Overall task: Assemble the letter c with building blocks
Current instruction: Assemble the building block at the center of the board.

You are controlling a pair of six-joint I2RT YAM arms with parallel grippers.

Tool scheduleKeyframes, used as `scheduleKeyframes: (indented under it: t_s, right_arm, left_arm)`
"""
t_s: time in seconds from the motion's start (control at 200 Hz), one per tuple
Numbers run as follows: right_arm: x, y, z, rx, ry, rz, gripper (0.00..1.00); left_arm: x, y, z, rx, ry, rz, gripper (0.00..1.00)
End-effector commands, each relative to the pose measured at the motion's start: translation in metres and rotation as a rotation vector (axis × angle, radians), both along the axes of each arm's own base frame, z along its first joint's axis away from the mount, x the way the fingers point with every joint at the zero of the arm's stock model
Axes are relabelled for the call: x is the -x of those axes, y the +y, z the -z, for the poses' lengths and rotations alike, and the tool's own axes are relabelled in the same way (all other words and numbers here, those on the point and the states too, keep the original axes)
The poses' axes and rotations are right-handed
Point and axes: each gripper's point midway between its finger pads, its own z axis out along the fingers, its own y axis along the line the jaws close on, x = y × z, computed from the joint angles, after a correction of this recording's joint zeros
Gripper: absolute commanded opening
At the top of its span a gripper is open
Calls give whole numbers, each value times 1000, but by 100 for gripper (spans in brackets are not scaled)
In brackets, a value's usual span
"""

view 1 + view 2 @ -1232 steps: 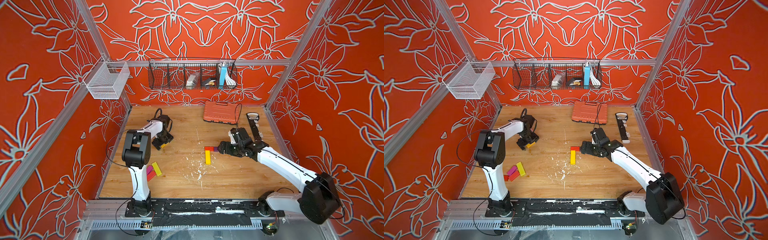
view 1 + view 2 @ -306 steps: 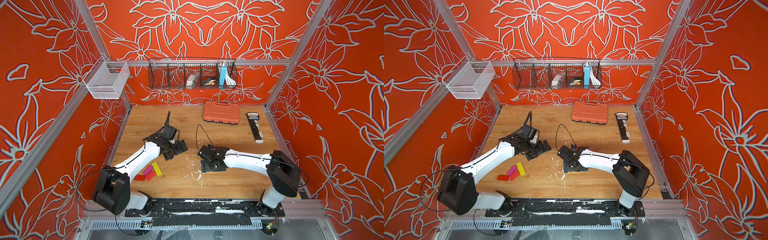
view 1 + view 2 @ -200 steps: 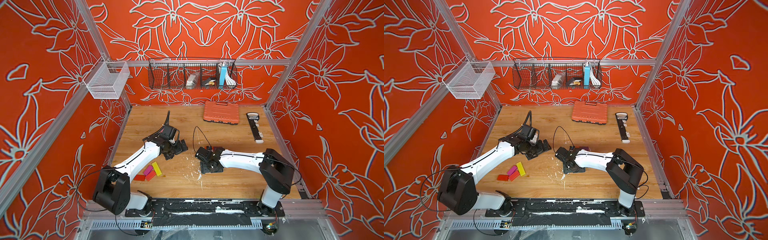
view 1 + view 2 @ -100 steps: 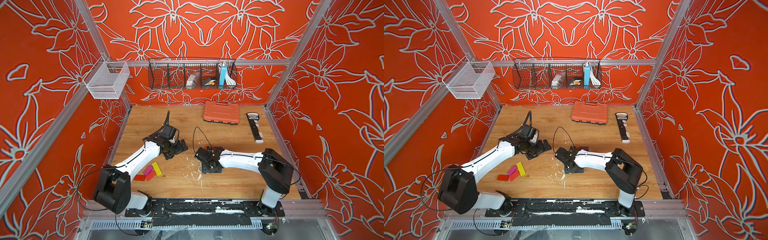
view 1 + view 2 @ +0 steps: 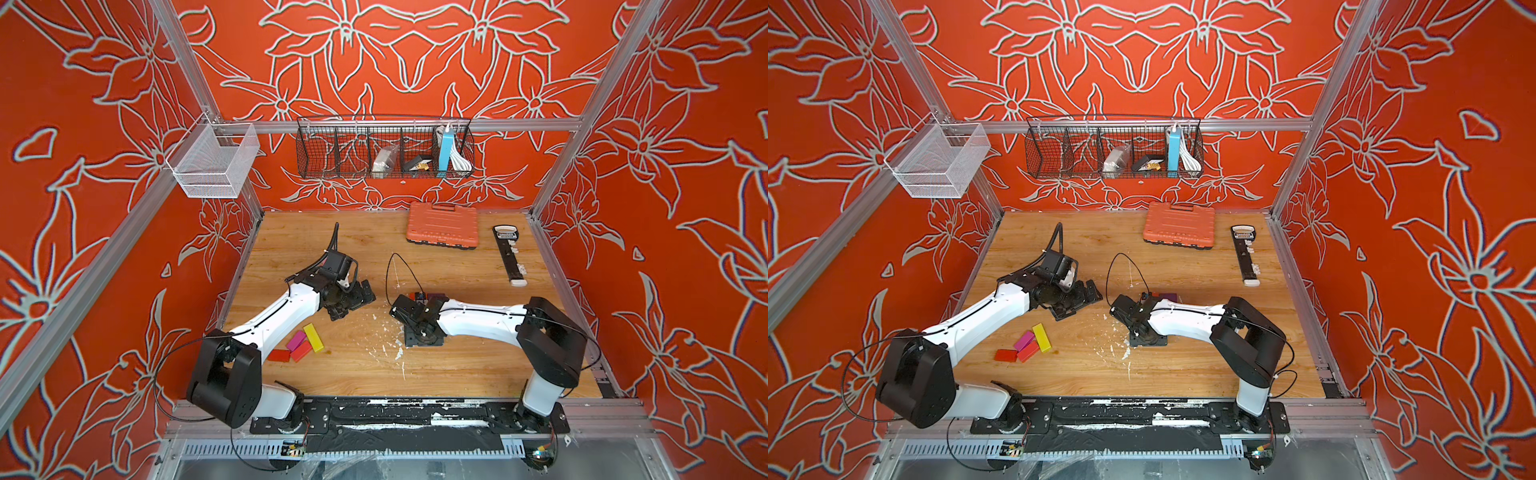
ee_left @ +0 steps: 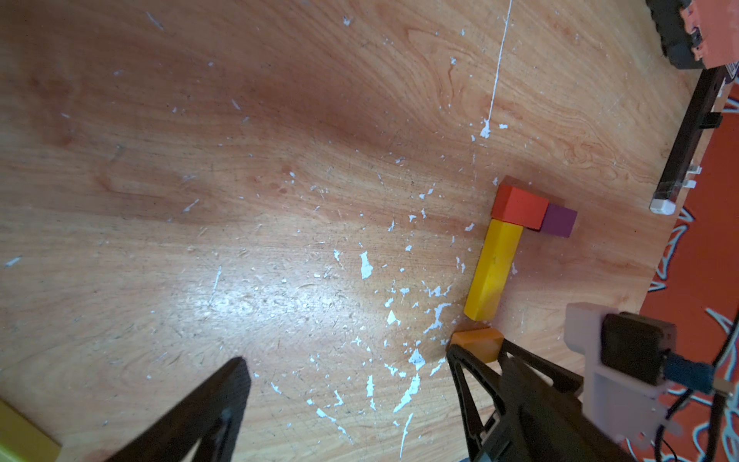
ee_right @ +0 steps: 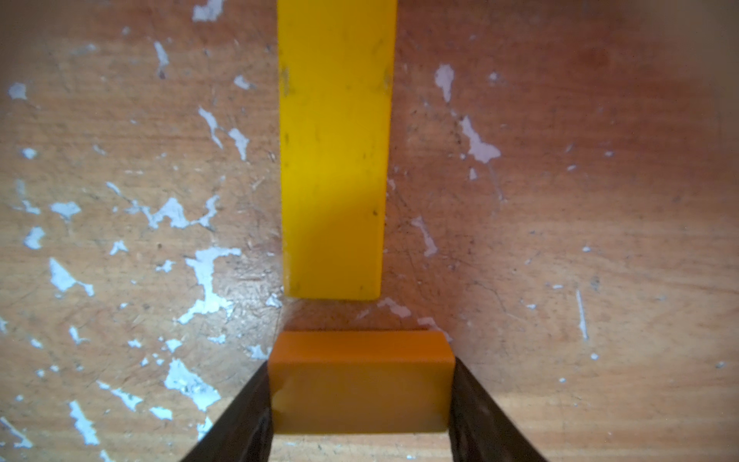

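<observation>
Right end effector point(image 7: 362, 404) gripping small orange rectangular block point(image 7: 360, 372) by its ends, near centre of wooden table point(image 5: 457, 270), just short of long yellow bar point(image 7: 334, 152), left end effector point(image 5: 351, 303) spread wide, left of table's centre.

1. Both top views: bright, even light, sharp; walls point(image 5: 104, 208) bow at the edges.
2. Left wrist: white glare on the table point(image 6: 248, 296).
3. Right wrist: orange block point(image 7: 360, 384) soft, corners dim.
</observation>
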Motion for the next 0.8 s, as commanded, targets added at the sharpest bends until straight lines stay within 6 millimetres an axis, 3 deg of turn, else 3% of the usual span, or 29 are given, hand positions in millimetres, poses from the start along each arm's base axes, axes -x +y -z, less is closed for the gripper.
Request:
scheduleKeyframes:
  t_s: [0.0,0.796]
  right_arm:
    - [-2,-7,0,49,-19,21,52]
    - [-9,-12,2,57,-26,68,52]
  left_arm:
    - [1,2,4,-4,6,8,99]
    - [0,1,7,-1,13,5,99]
